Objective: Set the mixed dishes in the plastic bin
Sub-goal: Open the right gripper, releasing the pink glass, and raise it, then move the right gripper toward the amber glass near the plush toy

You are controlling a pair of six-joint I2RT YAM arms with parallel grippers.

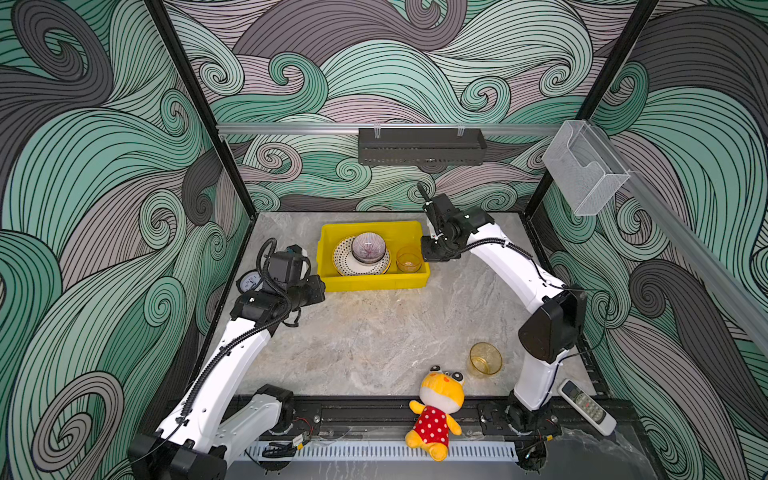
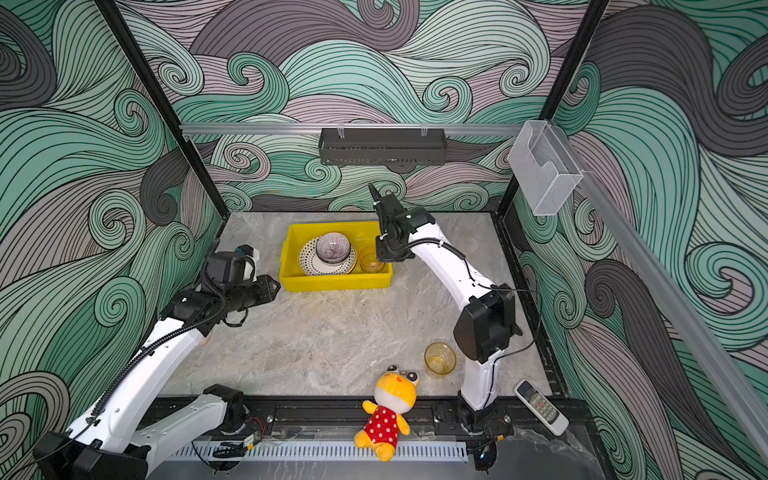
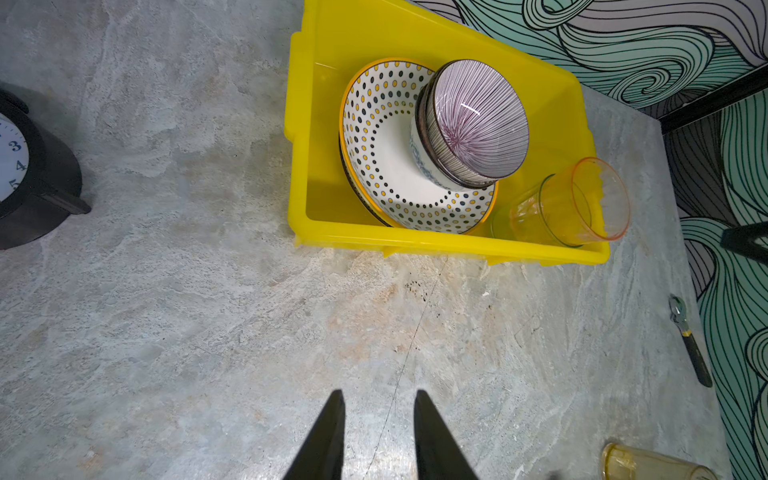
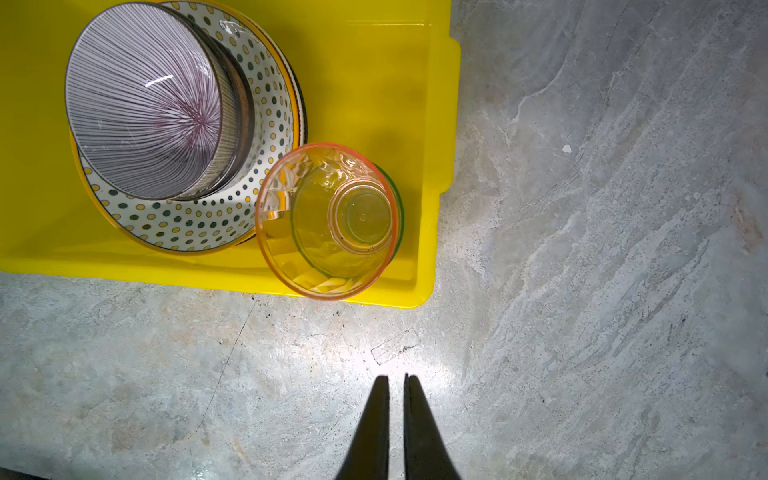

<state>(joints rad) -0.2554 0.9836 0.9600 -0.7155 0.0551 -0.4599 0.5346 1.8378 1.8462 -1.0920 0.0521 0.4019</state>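
The amber cup on the worktop lies well back toward the robot from the closed, empty right end effector, and farther from the part-open, empty left end effector.

Walls on three sides, papered in swirling waves of teal, lilac and grey, black-lined. A dark perforated tray hangs mid back wall from an aluminium rail. Right of the tray, a white wire-mesh basket sits on the side wall. Black corner posts flank the tray. Below it is a grey marbled tabletop with one bright glare patch.
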